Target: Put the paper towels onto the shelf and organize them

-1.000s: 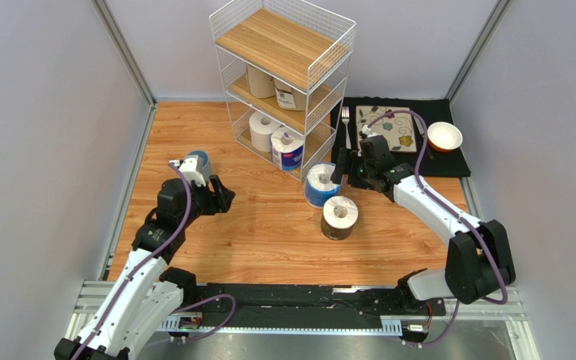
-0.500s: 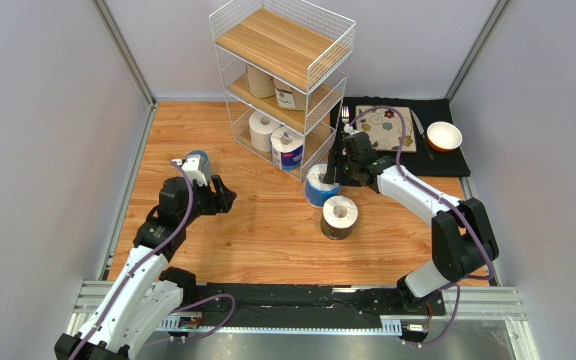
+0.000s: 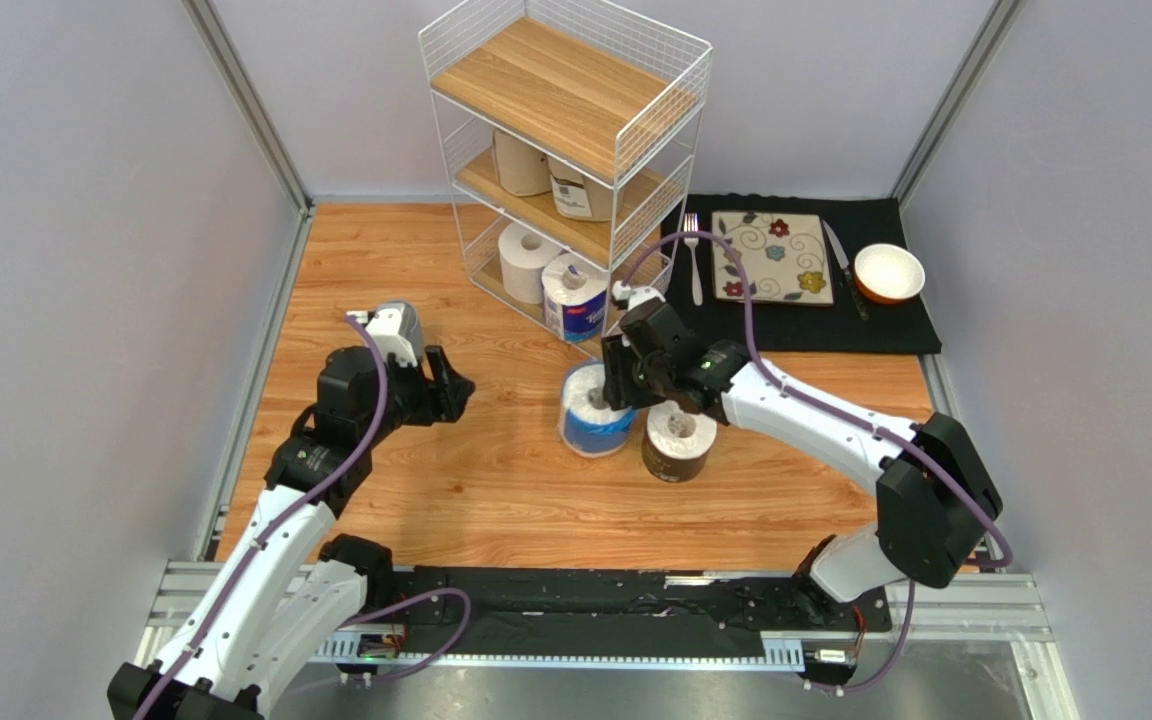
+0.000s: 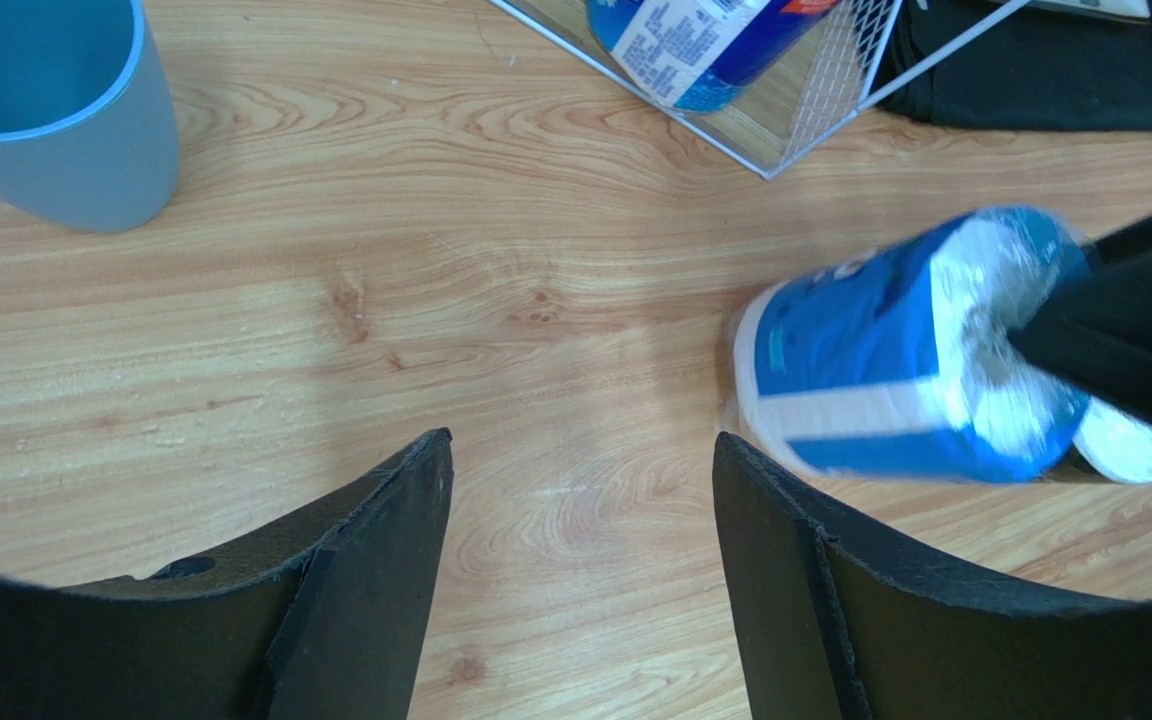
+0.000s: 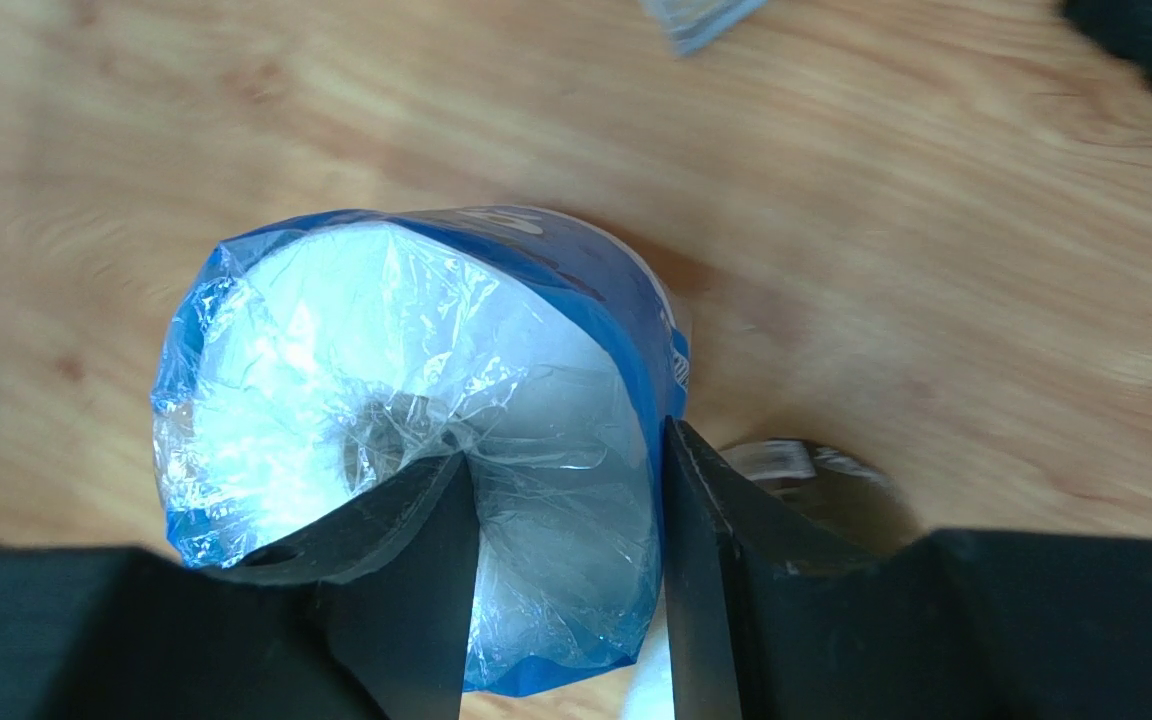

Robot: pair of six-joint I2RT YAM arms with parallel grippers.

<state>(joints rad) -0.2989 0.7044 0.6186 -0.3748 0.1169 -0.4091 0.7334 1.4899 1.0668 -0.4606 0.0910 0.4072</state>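
Jaws of the right gripper [image 5: 560, 518] are pinched on the wall of the blue-wrapped roll [image 5: 387, 375], one finger [image 5: 402, 555] lying over the crinkled plastic top, the other outside the wrap. A second ago this roll stood just in front of the shelf [image 3: 552, 90]; it now sits further left and nearer the arm bases, just beside the dark-wrapped roll [image 3: 678, 435], and the right arm has swung left with it, forearm stretched low across the table [image 3: 507, 480]. Whether the roll rests on the wood or is lifted clear I cannot tell. From the left wrist the roll looks tilted, its top leaning toward the right gripper, which the overhead view does not make plain. That view also shows a blue cup [image 4: 49, 105] at the upper left. The left gripper [image 4: 582, 465] has its jaws spread wide and empty above bare wood, its arm bent at the elbow and scarcely moved. On the shelf, two tan rolls [image 3: 522, 158] stand on the middle tier, and a white roll [image 3: 527, 258] and a blue-labelled roll [image 3: 575, 297] on the bottom one.
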